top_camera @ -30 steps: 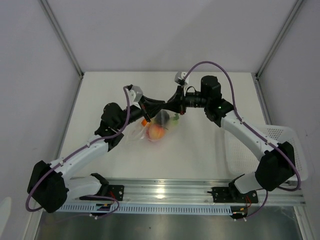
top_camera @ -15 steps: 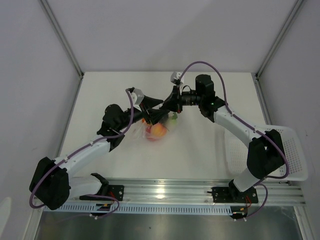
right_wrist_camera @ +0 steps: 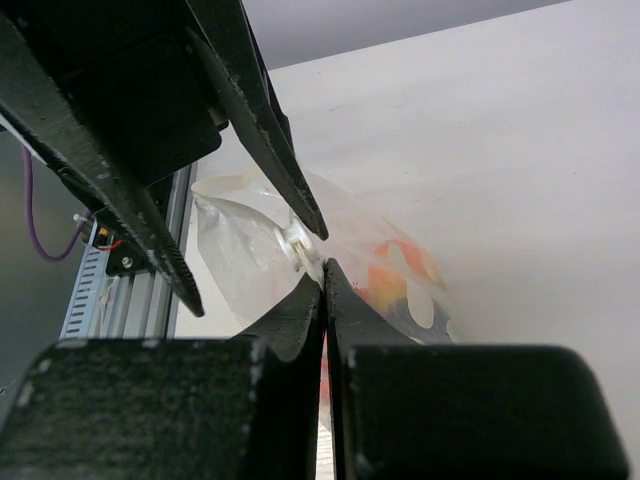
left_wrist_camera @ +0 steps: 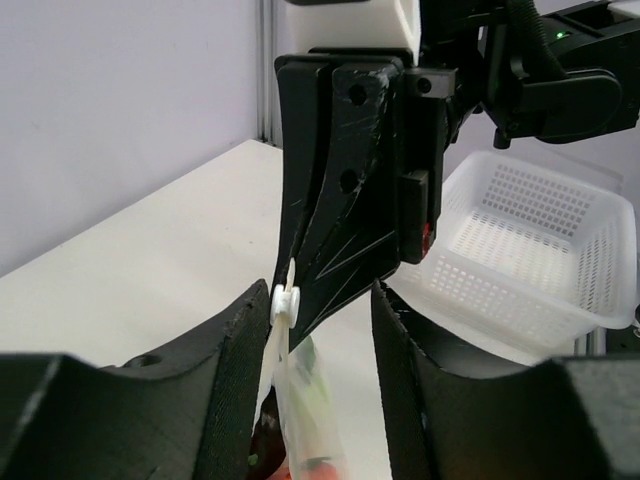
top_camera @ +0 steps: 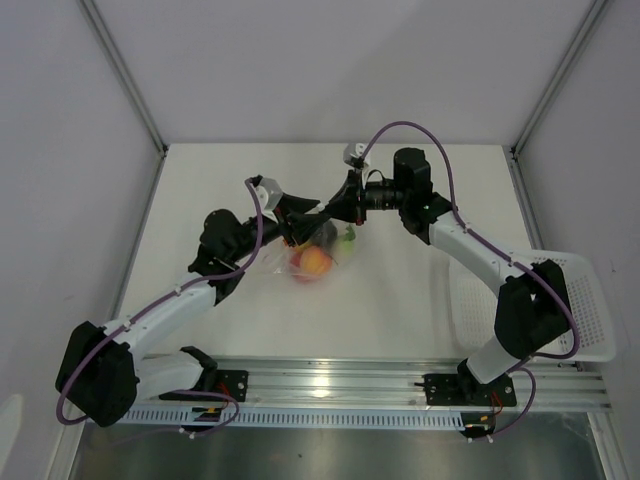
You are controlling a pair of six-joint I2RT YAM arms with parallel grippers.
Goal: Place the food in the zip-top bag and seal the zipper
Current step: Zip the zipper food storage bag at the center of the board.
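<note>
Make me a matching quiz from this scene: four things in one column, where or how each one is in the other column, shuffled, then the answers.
Column one
1. left gripper
2. right gripper
3. basket
4. orange fruit

Column two
A. at the right edge of the table
B. inside the bag
C. shut on the bag
D. open, astride the bag's edge

Pairs: 1-D, 2-C, 3-A, 4-B

The right gripper, pinched on the zip-top bag, sits just beyond the left gripper's spread fingertips, with only the bag's edge in that gap. The white basket blocks the table's right edge; bare tabletop surrounds the bag.
</note>
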